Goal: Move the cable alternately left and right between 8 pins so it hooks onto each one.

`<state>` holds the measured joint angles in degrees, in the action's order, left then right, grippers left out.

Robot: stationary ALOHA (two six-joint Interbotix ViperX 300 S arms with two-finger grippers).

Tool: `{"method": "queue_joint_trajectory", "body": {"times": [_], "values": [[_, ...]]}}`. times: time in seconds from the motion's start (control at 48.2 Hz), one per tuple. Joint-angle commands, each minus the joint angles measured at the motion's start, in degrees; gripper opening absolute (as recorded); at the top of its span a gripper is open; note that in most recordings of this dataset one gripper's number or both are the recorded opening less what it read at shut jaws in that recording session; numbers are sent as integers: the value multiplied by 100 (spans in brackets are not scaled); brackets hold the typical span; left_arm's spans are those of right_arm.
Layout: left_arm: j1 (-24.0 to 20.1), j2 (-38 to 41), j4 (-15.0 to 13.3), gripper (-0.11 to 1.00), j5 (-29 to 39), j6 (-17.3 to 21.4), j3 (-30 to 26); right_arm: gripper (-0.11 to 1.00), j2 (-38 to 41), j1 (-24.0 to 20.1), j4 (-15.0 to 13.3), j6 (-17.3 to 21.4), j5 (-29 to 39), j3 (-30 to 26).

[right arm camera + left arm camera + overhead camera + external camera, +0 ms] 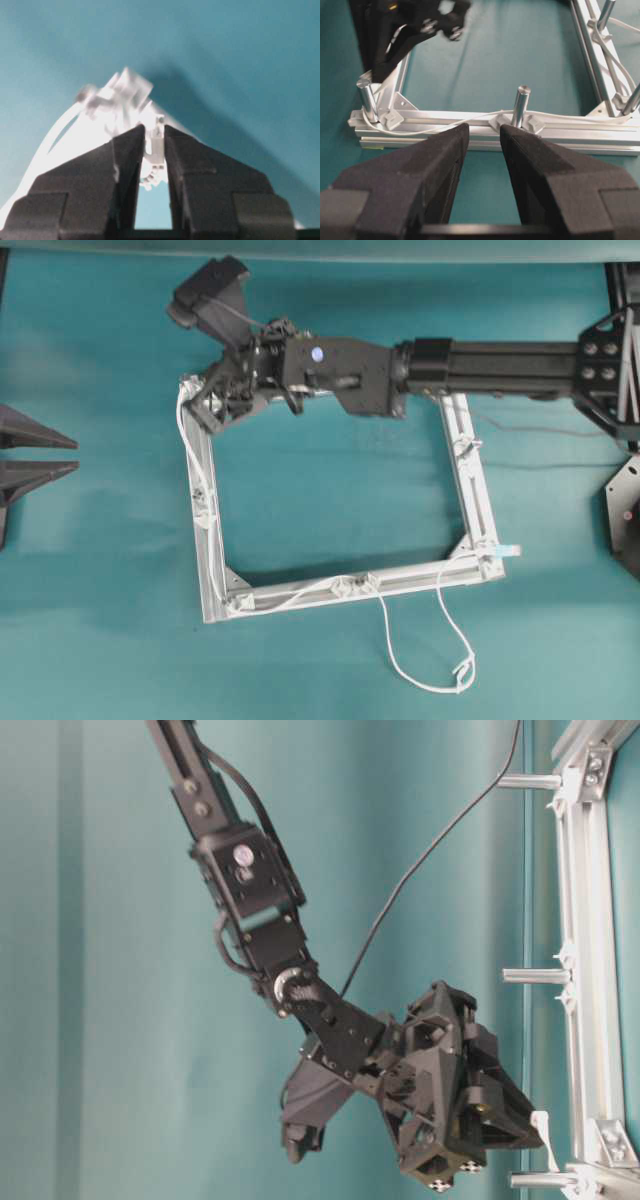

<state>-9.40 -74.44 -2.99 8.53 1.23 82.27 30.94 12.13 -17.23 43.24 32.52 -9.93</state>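
The white cable (430,688) runs from the frame's far left corner down the left bar, along the near bar past the pins (355,585), then loops onto the cloth; its pale blue tab (510,552) lies at the near right corner. My right gripper (205,405) reaches across to the far left corner and is shut on the cable (156,145), a white stretch pinched between its fingertips (131,137). My left gripper (75,455) hovers at the table's left edge, open and holding nothing. Its wrist view faces the left bar, where the cable (445,127) passes two pins (520,107).
The square aluminium frame (330,592) lies mid-table on teal cloth. The right arm (490,365) spans the frame's far bar. In the table-level view the frame (585,920) stands at the right, with pins (535,976) pointing left. A black robot wire (430,850) hangs nearby.
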Motion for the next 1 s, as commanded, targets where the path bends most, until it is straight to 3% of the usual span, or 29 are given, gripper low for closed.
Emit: {"method": "queue_joint_trajectory", "body": {"times": [0.0, 0.456, 0.705, 0.974], "values": [[9, 35, 0, 44, -26, 18, -88, 16, -448, -176, -88, 79, -132, 97], [0, 35, 0, 44, -26, 18, -88, 16, -1178, -501, -114, 220, -932, 984], [0, 35, 0, 44, -26, 18, -88, 16, -1573, -694, -114, 264, -1292, 1828], [9, 35, 0, 44, -26, 18, -88, 16, -1600, -721, -105, 246, -1986, 2013]]}}
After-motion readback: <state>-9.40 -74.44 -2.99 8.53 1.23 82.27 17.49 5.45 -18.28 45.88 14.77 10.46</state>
